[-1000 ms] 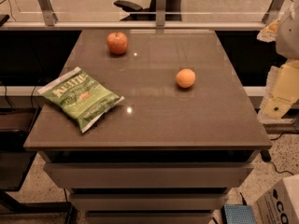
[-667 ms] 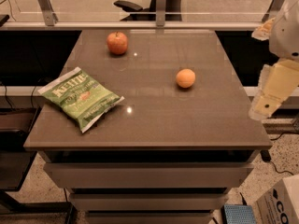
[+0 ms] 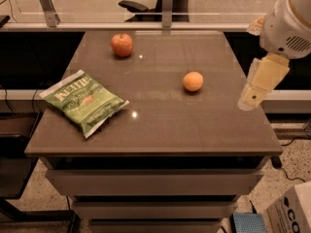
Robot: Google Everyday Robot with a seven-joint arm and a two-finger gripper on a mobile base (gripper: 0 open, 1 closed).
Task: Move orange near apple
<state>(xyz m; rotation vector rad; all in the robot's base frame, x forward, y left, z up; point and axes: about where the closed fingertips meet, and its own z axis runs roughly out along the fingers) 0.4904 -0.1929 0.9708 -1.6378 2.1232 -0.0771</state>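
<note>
The orange (image 3: 193, 81) is a small plain bright-orange ball on the brown table (image 3: 160, 120), right of the middle. The apple (image 3: 122, 44) is reddish-orange with a dark stem and sits near the table's far edge, left of centre, well apart from the orange. My gripper (image 3: 249, 100) hangs from the white arm (image 3: 289, 23) at the right edge of the table, to the right of the orange and a little nearer to the camera. It holds nothing and is not touching the orange.
A green chip bag (image 3: 84, 101) lies flat on the table's left side. Drawers (image 3: 150, 183) run below the tabletop. A cardboard box (image 3: 291, 210) and a small blue item (image 3: 248, 223) stand on the floor at lower right. A glass partition (image 3: 97, 4) runs behind the table.
My arm and gripper have moved left, from beyond the table's right side in over its right edge, toward the orange. The fruit and bag have not moved.
</note>
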